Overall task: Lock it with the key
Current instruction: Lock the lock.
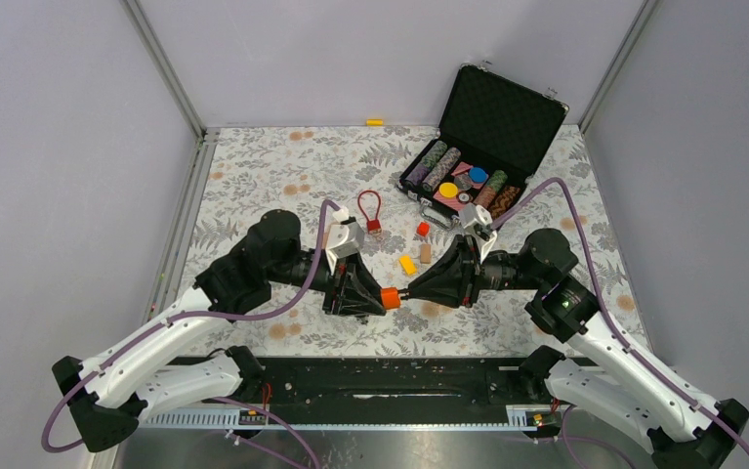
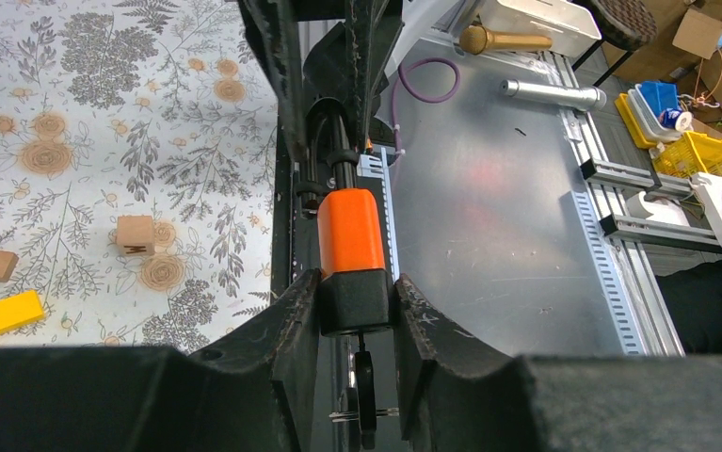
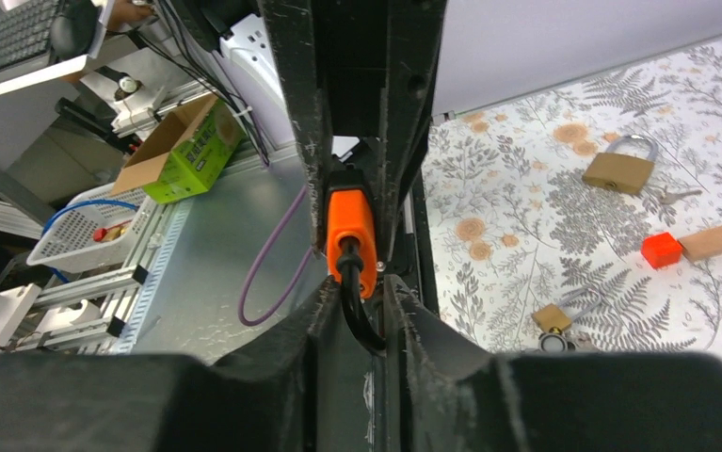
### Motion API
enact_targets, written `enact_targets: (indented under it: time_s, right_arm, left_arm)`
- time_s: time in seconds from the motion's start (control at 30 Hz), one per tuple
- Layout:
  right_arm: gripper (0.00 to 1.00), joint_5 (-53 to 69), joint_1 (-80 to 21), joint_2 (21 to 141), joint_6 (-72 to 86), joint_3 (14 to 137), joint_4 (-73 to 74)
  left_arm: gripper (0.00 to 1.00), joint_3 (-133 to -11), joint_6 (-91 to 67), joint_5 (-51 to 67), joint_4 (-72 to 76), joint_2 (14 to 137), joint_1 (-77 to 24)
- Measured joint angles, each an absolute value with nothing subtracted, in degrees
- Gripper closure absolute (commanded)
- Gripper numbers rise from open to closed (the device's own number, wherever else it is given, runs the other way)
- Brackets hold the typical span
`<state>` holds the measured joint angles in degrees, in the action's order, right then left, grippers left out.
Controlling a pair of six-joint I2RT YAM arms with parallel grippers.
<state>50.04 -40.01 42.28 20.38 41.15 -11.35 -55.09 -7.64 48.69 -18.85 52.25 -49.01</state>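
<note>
Case [image 1: 502,112]: black hard shell, lid up, dark foam lining; far R of tabletop [image 1: 253,176].
In case: poker chips [image 1: 442,166] in ribbed rolls laid side by side; a few loose round discs [image 1: 447,190] (yellow, blue, pink) in the middle.
Orange padlock [image 1: 391,298]: off the tabletop, front-centre, btwn both hands; smooth boxy orange body, black base, thin black shackle [image 3: 357,315].
Left hand [image 2: 357,303]: clamped on the padlock's black base, fingers tight on both sides.
Right hand [image 3: 355,318]: closing on the shackle loop, one finger on each side.
Under base: small dark tab [image 2: 364,400] w/ wire ring; can't tell if it's the key.
Tabletop cover: floral print, grey leaves, tan blooms.
Loose bits: red cable lock [image 1: 371,210], red cube [image 1: 423,229], yellow block [image 1: 407,264], wood block [image 1: 426,253], all btwn case & hands.
Brass padlock [image 3: 620,169]: squat metal body, rounded steel loop, lying flat, shown in R wrist view.
</note>
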Motion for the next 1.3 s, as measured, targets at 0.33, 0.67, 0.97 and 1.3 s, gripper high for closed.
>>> enact_targets:
  time_s: [0.33,0.67,0.97,1.3]
  right_arm:
    - [0.97,50.59,-39.86,43.11,27.09,40.38,-16.25]
    - [1.00,47.07,-40.82,41.78,28.42,35.77,-24.40]
    - [1.00,40.60,-45.39,41.98,25.93,35.33,-25.26]
    - [1.00,33.82,-48.49,44.45,26.33,35.33,-30.74]
  left_arm:
    - [1.00,-54.85,-9.56,47.75,-16.97,51.79,-48.88]
    - [1.00,-53.23,-16.58,48.51,-11.40,52.64,-48.62]
    - [1.00,-52.77,-19.16,49.65,-10.81,53.39,-47.97]
    - [1.00,-52.56,-22.48,45.69,-10.61,52.64,-47.86]
